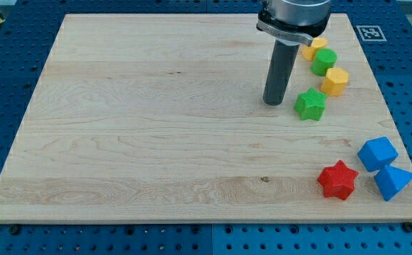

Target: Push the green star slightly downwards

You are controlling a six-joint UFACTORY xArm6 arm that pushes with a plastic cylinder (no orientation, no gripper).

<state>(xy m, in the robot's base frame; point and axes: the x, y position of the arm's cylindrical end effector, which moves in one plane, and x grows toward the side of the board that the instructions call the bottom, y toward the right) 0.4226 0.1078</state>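
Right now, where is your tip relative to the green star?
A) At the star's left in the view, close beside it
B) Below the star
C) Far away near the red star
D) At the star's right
A: my tip stands just to the view's left of the green star.

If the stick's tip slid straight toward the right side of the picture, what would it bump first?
Probably the green star. My tip sits just to its left, apart from it, with bare board between; depth is hard to judge.

The green star (pixel 310 105) lies flat on the wooden board at about three o'clock from its centre, points outward.
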